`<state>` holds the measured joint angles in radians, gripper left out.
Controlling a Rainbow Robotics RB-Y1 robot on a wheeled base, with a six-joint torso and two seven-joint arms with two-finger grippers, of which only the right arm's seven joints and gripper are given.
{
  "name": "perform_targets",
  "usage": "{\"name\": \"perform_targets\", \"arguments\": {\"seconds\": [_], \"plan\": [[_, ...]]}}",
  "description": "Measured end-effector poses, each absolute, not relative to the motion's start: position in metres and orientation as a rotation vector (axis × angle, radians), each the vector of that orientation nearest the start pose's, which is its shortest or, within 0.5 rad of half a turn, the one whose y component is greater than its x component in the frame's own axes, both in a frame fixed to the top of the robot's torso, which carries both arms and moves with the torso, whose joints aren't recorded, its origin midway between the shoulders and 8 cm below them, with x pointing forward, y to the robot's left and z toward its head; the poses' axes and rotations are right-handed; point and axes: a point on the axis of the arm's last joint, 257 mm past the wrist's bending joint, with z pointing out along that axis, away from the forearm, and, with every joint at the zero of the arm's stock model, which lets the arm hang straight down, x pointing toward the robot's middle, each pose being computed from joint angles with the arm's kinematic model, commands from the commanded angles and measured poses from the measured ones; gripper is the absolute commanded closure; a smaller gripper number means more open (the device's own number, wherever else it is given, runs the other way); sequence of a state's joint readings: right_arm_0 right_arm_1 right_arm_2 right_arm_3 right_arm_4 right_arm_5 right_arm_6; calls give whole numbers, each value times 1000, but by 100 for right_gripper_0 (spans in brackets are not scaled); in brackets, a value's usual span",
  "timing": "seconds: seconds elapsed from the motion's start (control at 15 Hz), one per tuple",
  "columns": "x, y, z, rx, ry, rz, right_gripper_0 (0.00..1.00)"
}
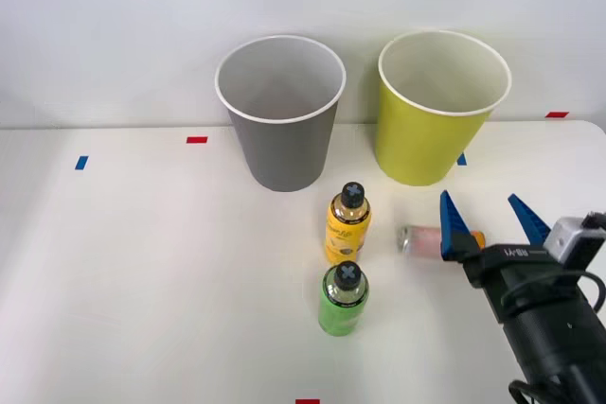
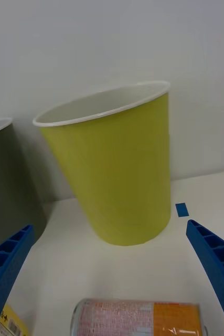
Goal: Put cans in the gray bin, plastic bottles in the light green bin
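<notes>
Your right claw (image 1: 490,213) is spread wide and holds nothing. You have the pale pink can (image 1: 428,240) lying on its side on the table, well below the blue fingertips (image 2: 7,260). Straight beyond it stands the light green bin (image 1: 437,111), with the gray bin (image 1: 280,113) off to that bin's left.

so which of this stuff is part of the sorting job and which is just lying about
Job: pink can, yellow-orange bottle, green bottle, gray bin, light green bin, open right gripper.
Lying about: red tape marks, blue tape marks.
</notes>
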<state>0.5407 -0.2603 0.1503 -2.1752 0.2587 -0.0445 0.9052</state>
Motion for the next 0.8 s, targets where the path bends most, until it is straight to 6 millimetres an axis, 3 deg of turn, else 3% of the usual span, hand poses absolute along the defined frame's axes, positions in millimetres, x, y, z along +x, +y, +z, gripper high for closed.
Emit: {"name": "perform_targets", "arguments": {"seconds": [0.47, 0.8], "plan": [[328, -254, -212, -88, 1570, -57, 0], [303, -262, -250, -61, 1589, -61, 0]]}}
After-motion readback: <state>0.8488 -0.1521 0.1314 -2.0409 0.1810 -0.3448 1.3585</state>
